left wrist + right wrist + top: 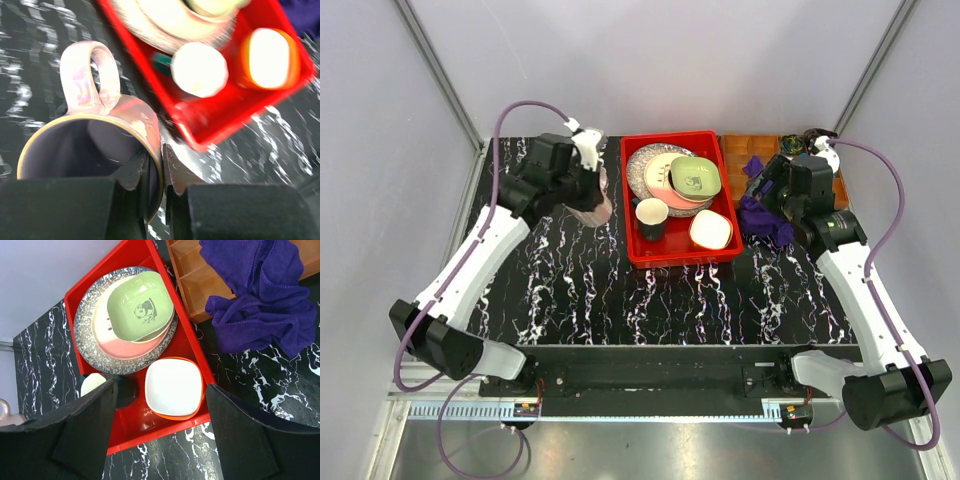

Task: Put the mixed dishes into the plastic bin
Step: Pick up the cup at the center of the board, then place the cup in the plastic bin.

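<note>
The red plastic bin [638, 250] holds the speckled grey plate [640, 165], the pink-cream plate [665, 196], the light green bowl [695, 177], the dark green mug [651, 218] and the orange-white bowl [710, 229]. My left gripper [161, 172] is shut on the rim of the mauve cup [107, 120], one finger inside and one outside, held just left of the bin [220, 112]; the cup also shows in the top view [592, 205]. My right gripper [160, 410] is open and empty just right of the bin, over the purple cloth.
A purple cloth [763, 218] lies right of the bin, partly over the brown compartmented tray [745, 147] at the back right; both show in the right wrist view, the cloth [260, 305] and the tray [192, 280]. The black marbled table [580, 290] spreads in front.
</note>
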Robot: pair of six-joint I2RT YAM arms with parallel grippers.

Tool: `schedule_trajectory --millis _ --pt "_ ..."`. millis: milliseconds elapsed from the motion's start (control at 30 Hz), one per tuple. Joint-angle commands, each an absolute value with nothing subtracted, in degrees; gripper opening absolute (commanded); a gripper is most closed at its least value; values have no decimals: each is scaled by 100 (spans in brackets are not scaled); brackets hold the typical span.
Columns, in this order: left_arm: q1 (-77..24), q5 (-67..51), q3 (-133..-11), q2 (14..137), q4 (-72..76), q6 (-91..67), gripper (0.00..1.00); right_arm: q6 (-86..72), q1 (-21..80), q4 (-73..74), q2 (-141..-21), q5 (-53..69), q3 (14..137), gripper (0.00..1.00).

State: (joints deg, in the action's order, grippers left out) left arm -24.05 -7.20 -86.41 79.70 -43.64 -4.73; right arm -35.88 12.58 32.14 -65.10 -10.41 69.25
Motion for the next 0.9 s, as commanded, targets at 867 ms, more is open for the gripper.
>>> schedule_trajectory --millis 867 --pt "-4983 -1020 -9395 9307 -3419 536 0 -3445 1090 3243 -6073 -800 6495 81"
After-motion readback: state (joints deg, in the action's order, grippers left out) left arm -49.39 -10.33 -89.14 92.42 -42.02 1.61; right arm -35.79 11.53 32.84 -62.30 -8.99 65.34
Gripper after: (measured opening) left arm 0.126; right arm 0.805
